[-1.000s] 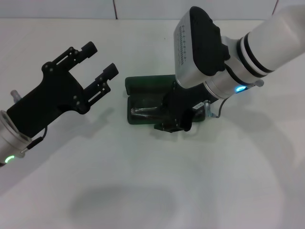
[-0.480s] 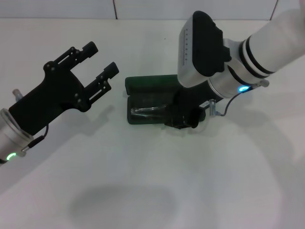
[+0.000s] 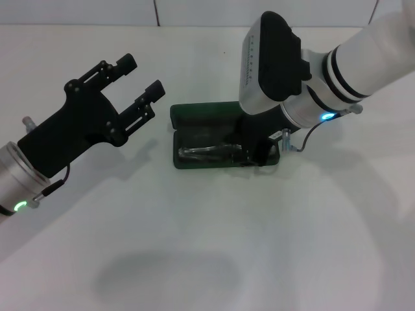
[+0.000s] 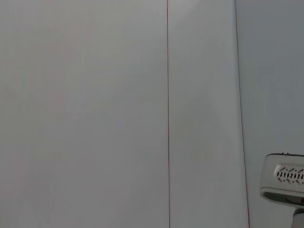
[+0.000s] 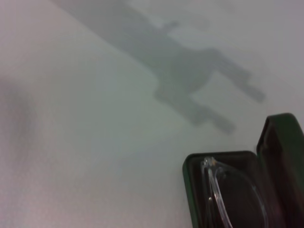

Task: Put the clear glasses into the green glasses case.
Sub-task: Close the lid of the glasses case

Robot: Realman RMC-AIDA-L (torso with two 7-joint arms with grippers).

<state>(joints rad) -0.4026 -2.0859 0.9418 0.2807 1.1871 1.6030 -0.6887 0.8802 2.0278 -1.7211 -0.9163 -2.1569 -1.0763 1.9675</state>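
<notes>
A plain white table (image 3: 194, 246) fills the scene, with a pale wall behind it. Near its middle lies the green glasses case (image 3: 207, 133), lid open and standing up along the far side. The clear glasses (image 3: 206, 153) lie inside the case's lined tray, lens frame reaching toward the case's left end. The right gripper (image 3: 254, 154) is down over the right end of the tray; whether its fingers are apart or together cannot be told. The left gripper (image 3: 141, 83) hovers left of the case, fingers spread, holding nothing.
</notes>
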